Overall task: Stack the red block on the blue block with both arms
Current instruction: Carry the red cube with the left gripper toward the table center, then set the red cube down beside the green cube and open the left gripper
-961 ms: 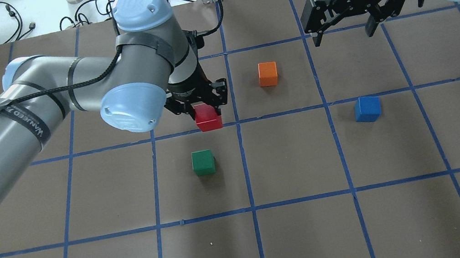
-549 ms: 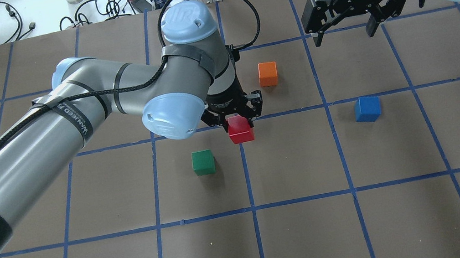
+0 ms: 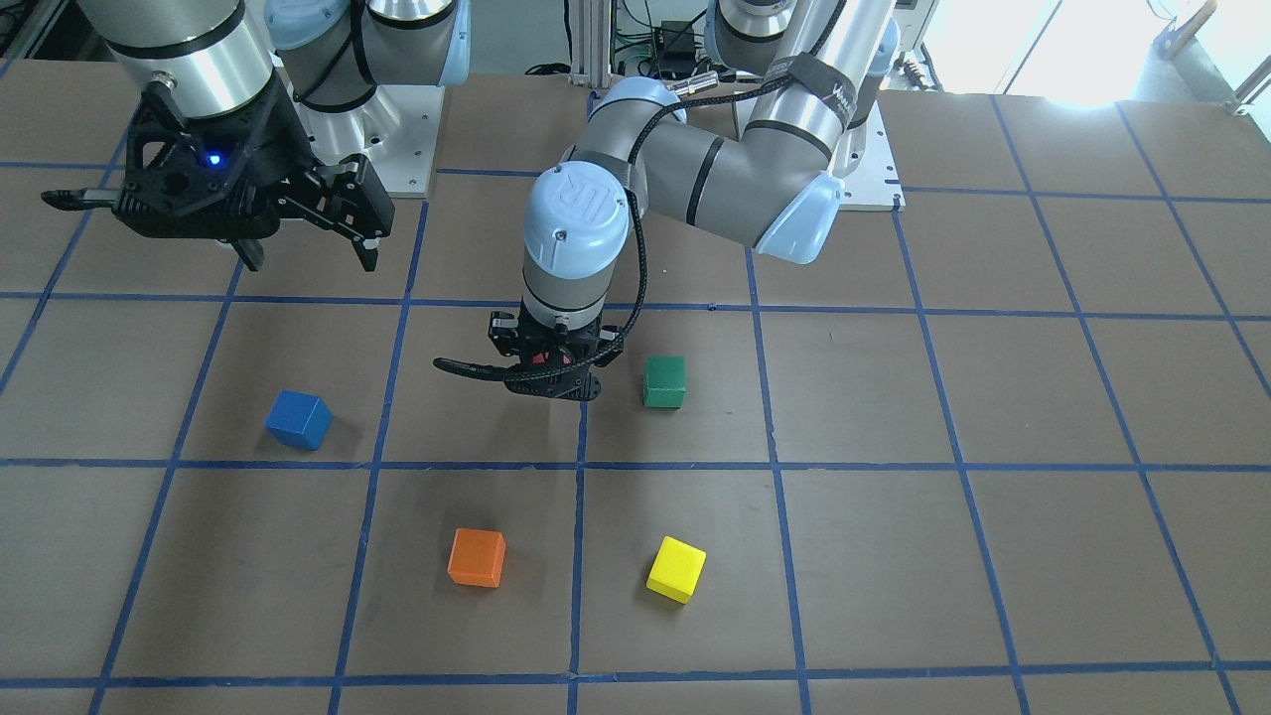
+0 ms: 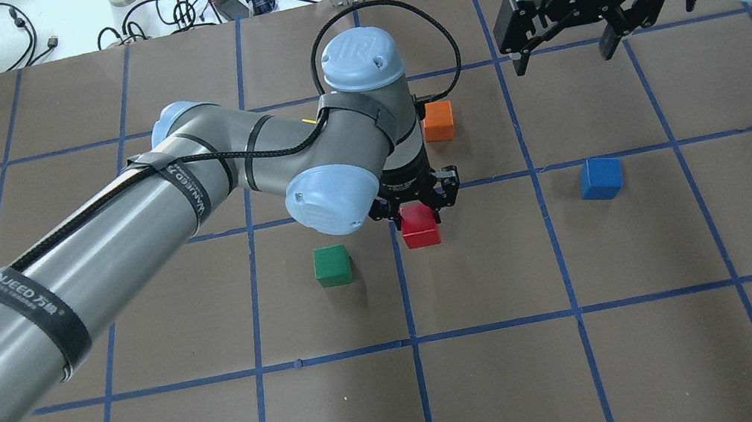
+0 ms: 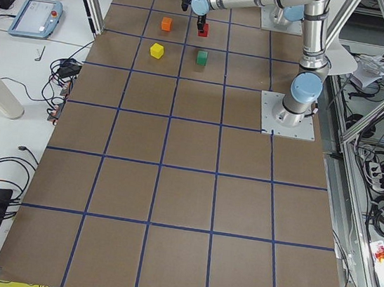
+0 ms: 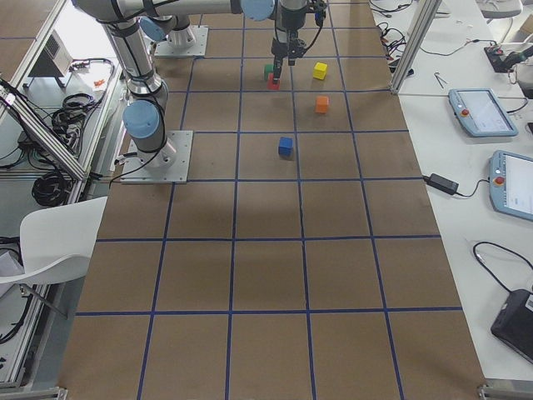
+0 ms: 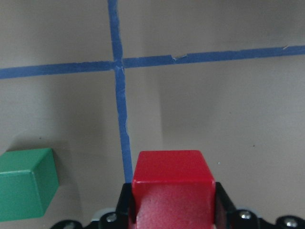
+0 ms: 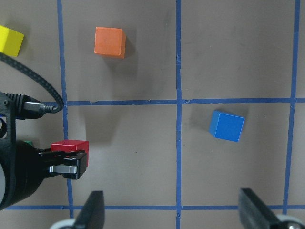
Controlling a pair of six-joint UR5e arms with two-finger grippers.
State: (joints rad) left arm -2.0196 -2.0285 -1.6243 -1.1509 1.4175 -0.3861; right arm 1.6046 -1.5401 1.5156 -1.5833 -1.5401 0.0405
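Note:
My left gripper (image 4: 418,213) is shut on the red block (image 4: 420,227) and holds it near a blue tape crossing at mid-table. The red block fills the bottom of the left wrist view (image 7: 172,183) between the jaws. It also shows in the right wrist view (image 8: 70,146). The blue block (image 4: 600,178) sits alone on the brown mat to the right, well apart from the red block. It also shows in the front view (image 3: 298,419) and in the right wrist view (image 8: 227,126). My right gripper (image 4: 562,58) hangs open and empty, above and beyond the blue block.
A green block (image 4: 332,265) sits just left of the held red block. An orange block (image 4: 438,120) lies just beyond my left wrist. A yellow block (image 3: 676,569) lies past the green one. Blue tape lines grid the mat.
My left arm has carried the red block to the right and a little nearer, from left of the tape crossing to just right of it. My right gripper has not moved.

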